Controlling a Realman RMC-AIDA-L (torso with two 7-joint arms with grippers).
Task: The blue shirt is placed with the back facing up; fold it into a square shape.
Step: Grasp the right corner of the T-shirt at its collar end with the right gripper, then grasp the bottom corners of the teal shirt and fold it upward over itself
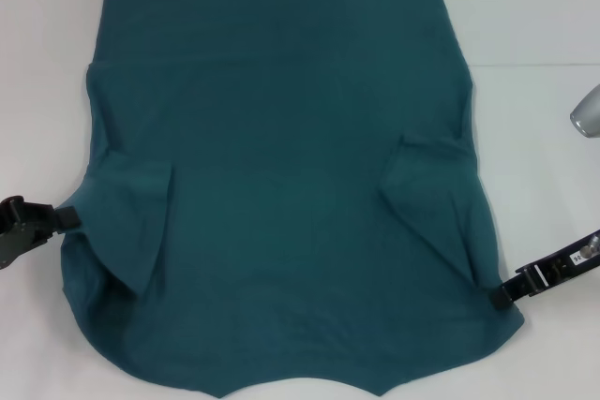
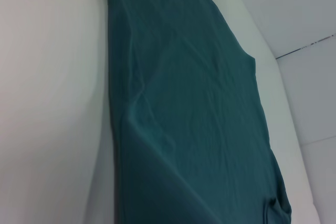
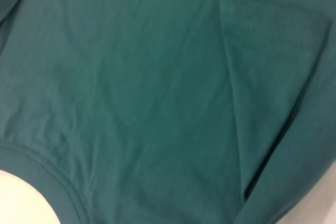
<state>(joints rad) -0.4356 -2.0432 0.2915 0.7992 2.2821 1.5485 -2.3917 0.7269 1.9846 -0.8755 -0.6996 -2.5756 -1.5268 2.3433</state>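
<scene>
Two claws flank the blue shirt [image 1: 281,166], which lies spread back-up across the white tabletop [image 1: 544,16], its hem at the far edge and its collar end nearest the robot. Both short sleeves already lie turned inward over the body: the left sleeve [image 1: 141,222] and the right sleeve [image 1: 427,185] form neat flaps, narrowing the garment toward the straight-sided shape a square fold needs.

At the shirt's left edge the left claw [image 1: 66,217] meets the fabric beside the folded sleeve; its fingers are shut, pinching cloth. On the opposite side the right claw [image 1: 502,295] touches the edge near the shoulder, but whether its fingers are wide, narrow or pinching cloth cannot be told.

Placed on either edge, the right one nearer the collar, the arms appear set to take the near corners together, probably so that the collar end can be carried over toward the hem in one even fold. That reading is a judgement from their placement alone.

Seen from the right wrist, the curved collar band [image 3: 58,182] lies flat against the tabletop, and the sleeve's stitched hem [image 3: 273,27] rests smoothly on the back panel.
</scene>
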